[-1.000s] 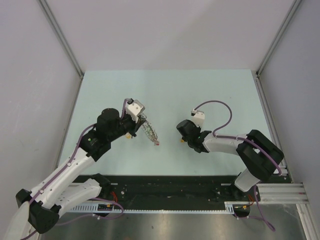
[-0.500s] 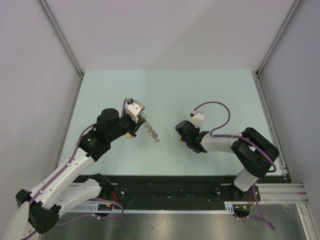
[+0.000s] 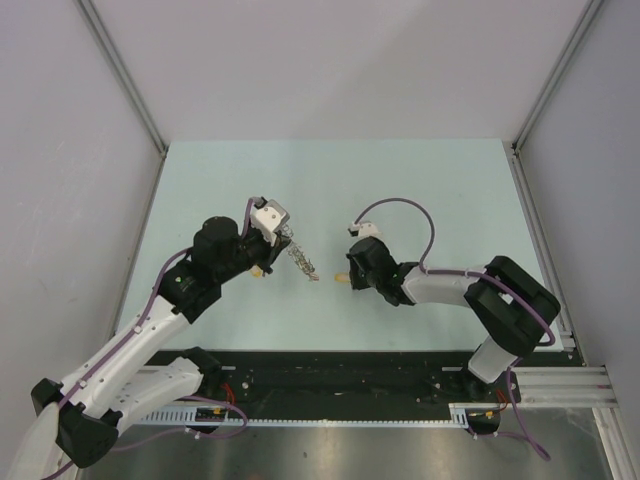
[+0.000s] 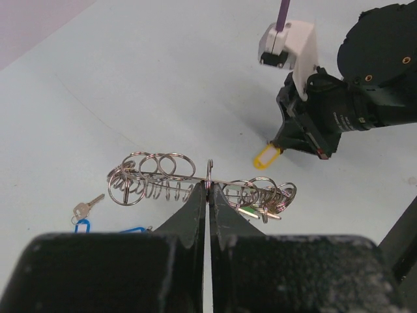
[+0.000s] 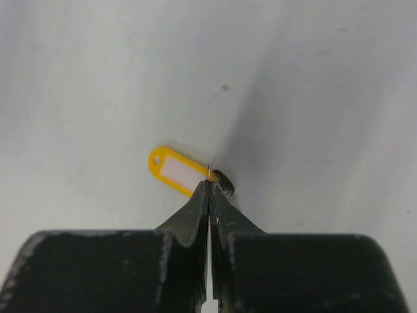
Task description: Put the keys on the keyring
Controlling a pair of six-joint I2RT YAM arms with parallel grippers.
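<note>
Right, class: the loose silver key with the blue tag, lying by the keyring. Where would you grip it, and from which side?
Probably the blue tag, from straight above. The key lies flat on the table, so its thin blade offers little edge; the plastic tag looks thicker, and closing across its narrow width should lift the key too.
</note>
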